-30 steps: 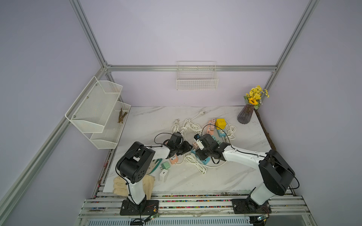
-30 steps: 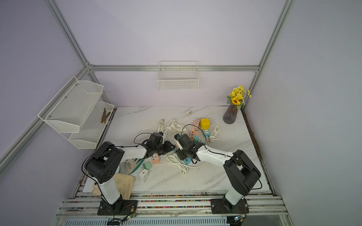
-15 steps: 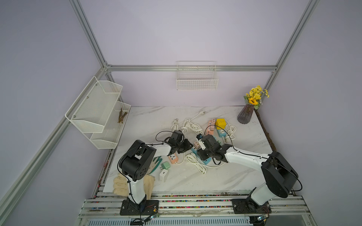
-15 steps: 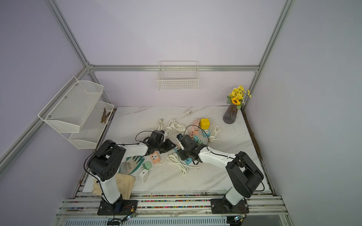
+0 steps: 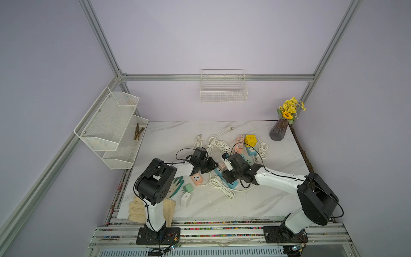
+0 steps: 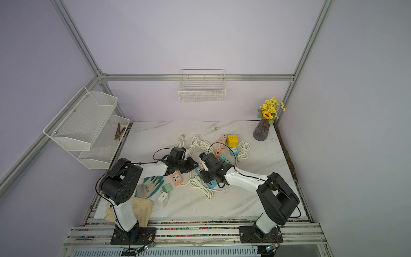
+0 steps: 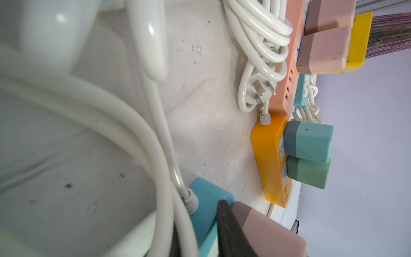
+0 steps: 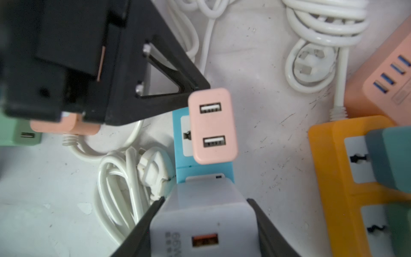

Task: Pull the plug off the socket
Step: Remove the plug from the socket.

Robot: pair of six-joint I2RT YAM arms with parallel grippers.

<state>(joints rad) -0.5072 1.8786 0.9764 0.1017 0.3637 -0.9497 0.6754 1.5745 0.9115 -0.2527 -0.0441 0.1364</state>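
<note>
Chargers plugged into the blue strip (image 8: 204, 170)
The right gripper (image 8: 205, 200) clamps the white charger (image 8: 204, 213); the left gripper (image 5: 211, 165) touches the pink charger (image 8: 212, 125), grip unclear.

You have the vase (image 5: 277, 133) at the far right corner of the table (image 5: 255, 200), and the gloves (image 5: 135, 211) at its near left corner.

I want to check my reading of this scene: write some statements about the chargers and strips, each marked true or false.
The right gripper is closed on the white charger. True.
The pink charger has two USB ports. True.
Two chargers sit in the orange strip. True.
The pink charger sits in the orange strip. False: in the blue strip.
The vase holds red flowers. False: the flowers are yellow.
</note>
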